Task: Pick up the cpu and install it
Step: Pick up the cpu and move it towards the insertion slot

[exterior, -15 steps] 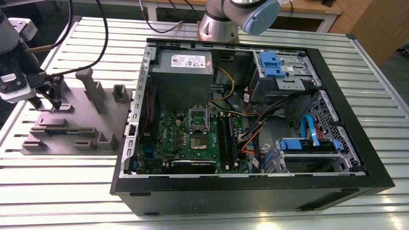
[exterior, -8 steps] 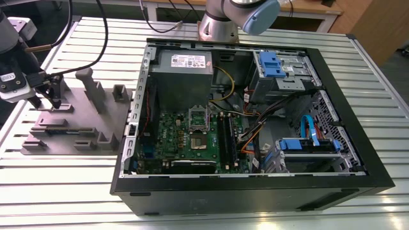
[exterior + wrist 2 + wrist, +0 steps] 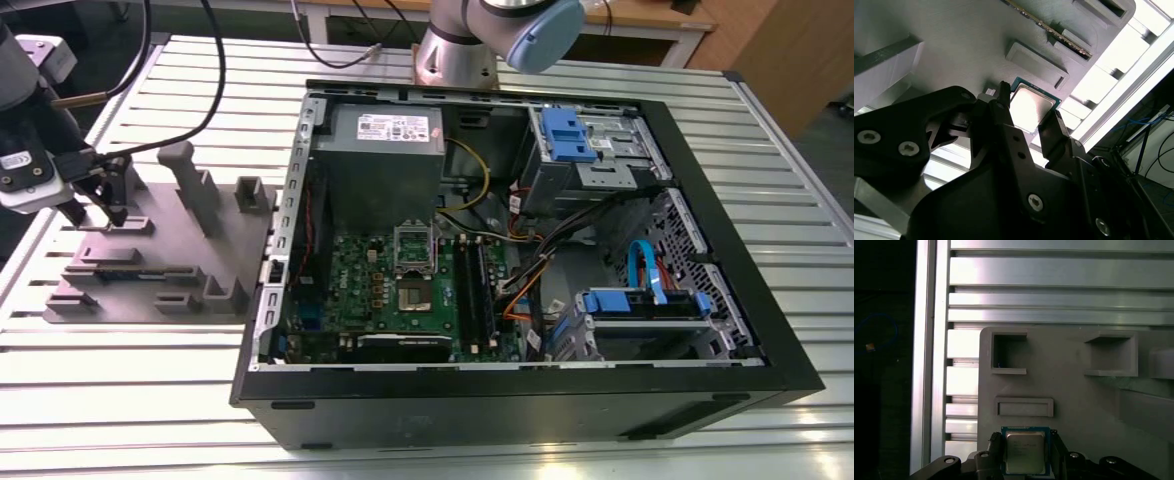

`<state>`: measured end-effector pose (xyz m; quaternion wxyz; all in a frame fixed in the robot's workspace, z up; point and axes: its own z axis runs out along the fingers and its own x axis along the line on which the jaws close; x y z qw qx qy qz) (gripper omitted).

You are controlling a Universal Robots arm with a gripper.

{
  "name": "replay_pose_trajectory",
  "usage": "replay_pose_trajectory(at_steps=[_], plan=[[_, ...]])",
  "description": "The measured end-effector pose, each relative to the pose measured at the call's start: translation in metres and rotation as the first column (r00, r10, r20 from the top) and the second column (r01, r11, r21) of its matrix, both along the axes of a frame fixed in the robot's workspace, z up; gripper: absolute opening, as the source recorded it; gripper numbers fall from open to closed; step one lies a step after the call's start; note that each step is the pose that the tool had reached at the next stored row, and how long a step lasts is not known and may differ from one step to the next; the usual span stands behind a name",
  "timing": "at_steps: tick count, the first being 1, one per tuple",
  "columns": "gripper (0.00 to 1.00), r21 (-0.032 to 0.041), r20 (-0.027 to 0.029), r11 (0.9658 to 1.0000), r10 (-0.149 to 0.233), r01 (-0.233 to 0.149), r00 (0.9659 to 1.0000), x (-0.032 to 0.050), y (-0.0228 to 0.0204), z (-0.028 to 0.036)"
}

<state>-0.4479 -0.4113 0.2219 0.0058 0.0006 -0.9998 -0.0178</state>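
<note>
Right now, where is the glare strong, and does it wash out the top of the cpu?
In the second wrist view the top of the cpu is washed out to white, as are the table slats; in the first wrist view the cpu is evenly lit; the exterior view has strong glare on the table slats.
</note>
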Motion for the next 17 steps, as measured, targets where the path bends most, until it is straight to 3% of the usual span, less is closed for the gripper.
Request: replay_pose_trajectory(at_steps=[17], plan=[[0.47,0.0,-0.0001,1.0,0.0,0.0,1.0,0.0,0.0,0.0032]])
